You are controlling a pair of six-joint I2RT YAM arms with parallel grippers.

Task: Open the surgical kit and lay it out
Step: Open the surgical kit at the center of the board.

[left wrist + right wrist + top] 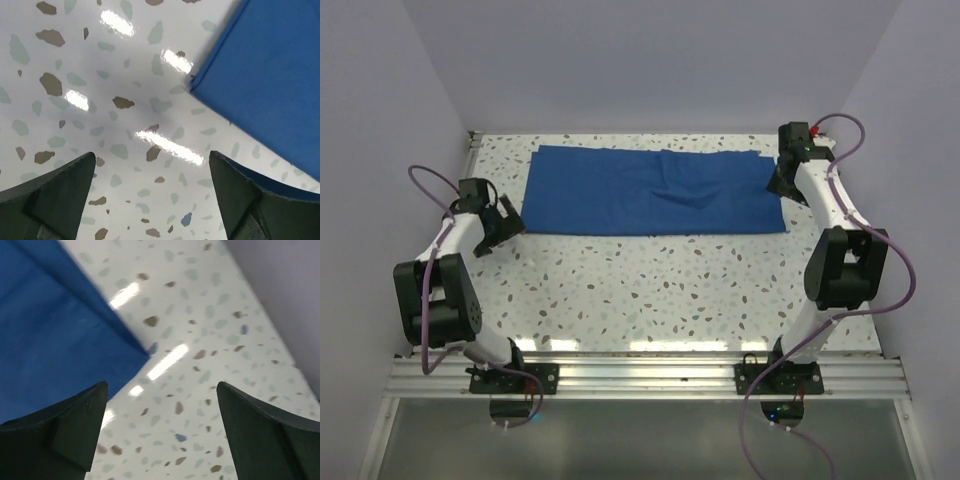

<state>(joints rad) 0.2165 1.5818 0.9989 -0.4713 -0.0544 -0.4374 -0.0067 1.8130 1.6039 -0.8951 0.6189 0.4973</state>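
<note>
Cloth [655,190] is spread as a wide blue rectangle on the speckled table [650,290], toward 12 o'clock in the top view. It lies mostly flat, and a low wrinkle is seen near its middle.

The left gripper [510,222] is held just beside the cloth's 8 o'clock corner. In the left wrist view this gripper [150,160] is seen spread wide, with only bare table between its dark fingers [55,195]. A corner of the cloth [260,75] is shown at 1 o'clock, and its edge runs down behind the finger at 4 o'clock. Whether that finger touches the cloth cannot be told.

The right gripper [785,180] is placed at the cloth's 2 o'clock corner, close to the lilac wall [910,120]. In the right wrist view this gripper [162,390] is likewise spread wide and nothing is grasped. The cloth [55,325] fills the 10 o'clock part of that view, with its corner pointed toward the gap between the fingers [270,435].
</note>
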